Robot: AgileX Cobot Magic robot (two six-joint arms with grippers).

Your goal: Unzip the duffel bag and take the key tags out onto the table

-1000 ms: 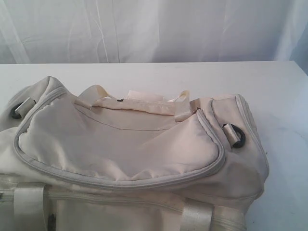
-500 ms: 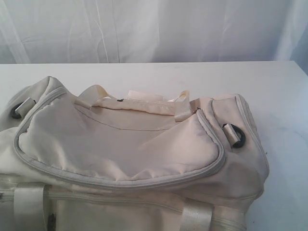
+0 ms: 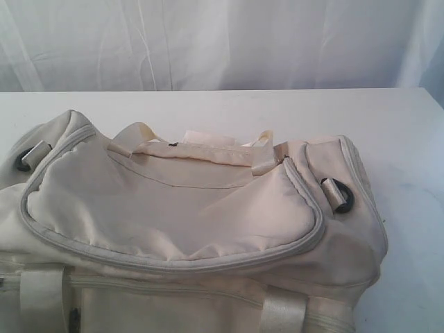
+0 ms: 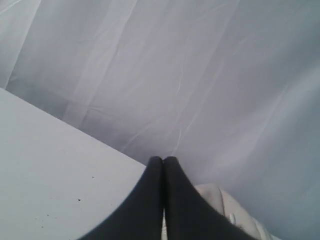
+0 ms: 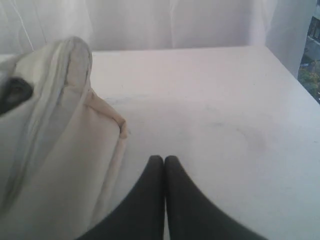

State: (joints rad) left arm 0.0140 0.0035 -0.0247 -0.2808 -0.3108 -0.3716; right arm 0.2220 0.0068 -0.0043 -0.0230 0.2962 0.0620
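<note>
The left claw [image 4: 163, 161] has its two black fingers pressed together with nothing between them. A corner of the cream duffel bag [image 4: 220, 200] shows just beside and below its tips. The white counter [image 4: 50, 190] spreads out under it, and a pale curtain [image 4: 200, 75] hangs ahead.

The right claw [image 5: 164, 159] is likewise closed tight on nothing. It hovers over bare counter [image 5: 225, 125], with one end of the duffel bag [image 5: 50, 150] close alongside but apart from the fingertips. A black strap ring [image 5: 15, 92] sits on that end, farther from the claw.

In the exterior view (neither claw shows there) the duffel bag [image 3: 173, 208] lies on the counter [image 3: 277, 111]. Its top flap is shut, edged by grey piping [image 3: 173, 262], and its webbing handles [image 3: 201, 149] arch up above the top.
</note>
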